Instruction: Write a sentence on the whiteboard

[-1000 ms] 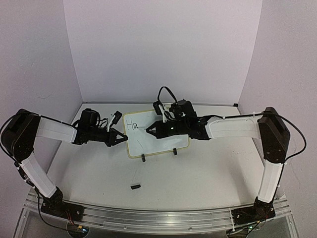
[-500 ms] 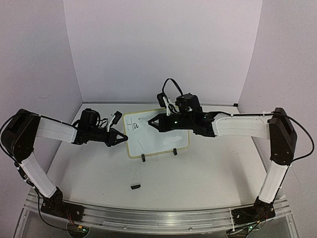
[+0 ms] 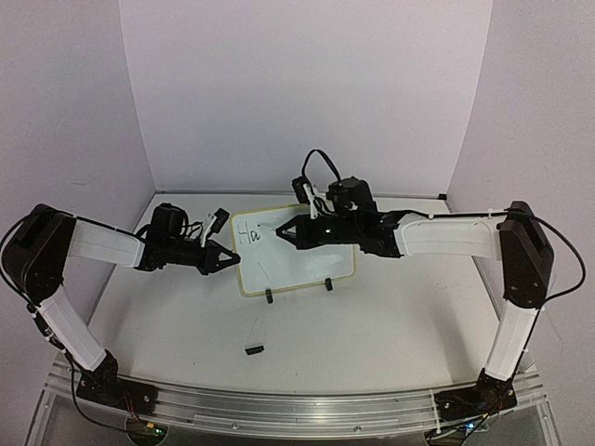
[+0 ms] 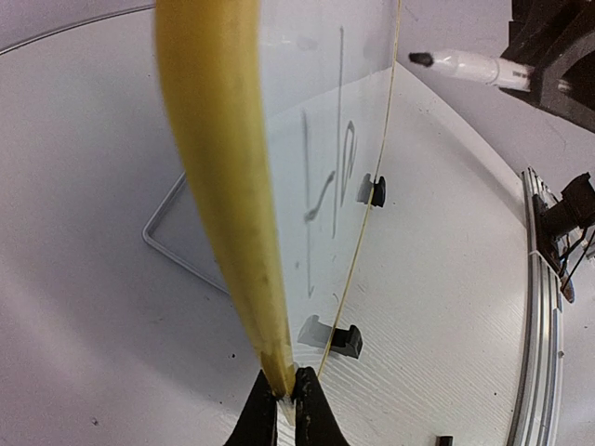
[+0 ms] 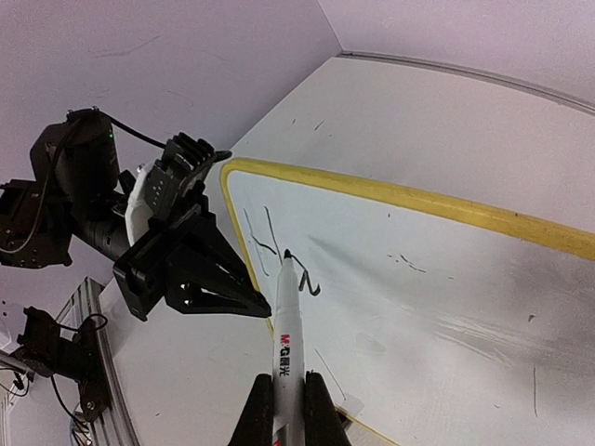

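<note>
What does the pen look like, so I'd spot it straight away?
Find the whiteboard standing on the table. The right gripper reaches across its face, and the marker juts from between its fingers, tip toward the board. It is the only slim white stick with a black tip among bulky black robot parts.

1. The top camera looks down and forward from above and behind the arm bases, covering the whole table [image 3: 372, 334].
2. The left wrist camera sits tight at the whiteboard's [image 4: 218, 186] left rim, facing right.
3. The right wrist camera looks left along its marker [image 5: 284, 344], close over the whiteboard; all three share the handwritten letters [image 3: 249, 235].
</note>
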You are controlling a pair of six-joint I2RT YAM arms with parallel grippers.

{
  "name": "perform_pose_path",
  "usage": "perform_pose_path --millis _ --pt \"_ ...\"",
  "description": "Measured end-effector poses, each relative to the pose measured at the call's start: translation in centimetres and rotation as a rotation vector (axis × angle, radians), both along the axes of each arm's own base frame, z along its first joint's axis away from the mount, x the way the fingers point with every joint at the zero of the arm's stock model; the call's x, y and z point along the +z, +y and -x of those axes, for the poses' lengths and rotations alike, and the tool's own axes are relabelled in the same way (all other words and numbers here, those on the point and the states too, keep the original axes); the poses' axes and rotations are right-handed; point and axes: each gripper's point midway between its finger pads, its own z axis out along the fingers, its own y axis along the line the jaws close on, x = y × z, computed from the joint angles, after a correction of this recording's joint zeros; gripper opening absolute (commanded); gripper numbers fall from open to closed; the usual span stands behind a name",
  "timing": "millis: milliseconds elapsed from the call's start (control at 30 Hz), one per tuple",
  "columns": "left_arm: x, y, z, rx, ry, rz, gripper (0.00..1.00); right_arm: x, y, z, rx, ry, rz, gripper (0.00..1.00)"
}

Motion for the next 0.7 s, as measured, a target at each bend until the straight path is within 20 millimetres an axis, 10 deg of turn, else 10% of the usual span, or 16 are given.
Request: perform_pose_path --millis 700 --pt "0.1 0.0 -0.1 0.0 0.0 -0.005 0.0 -3.5 -0.5 0.2 -0.016 0.054 0.054 0.0"
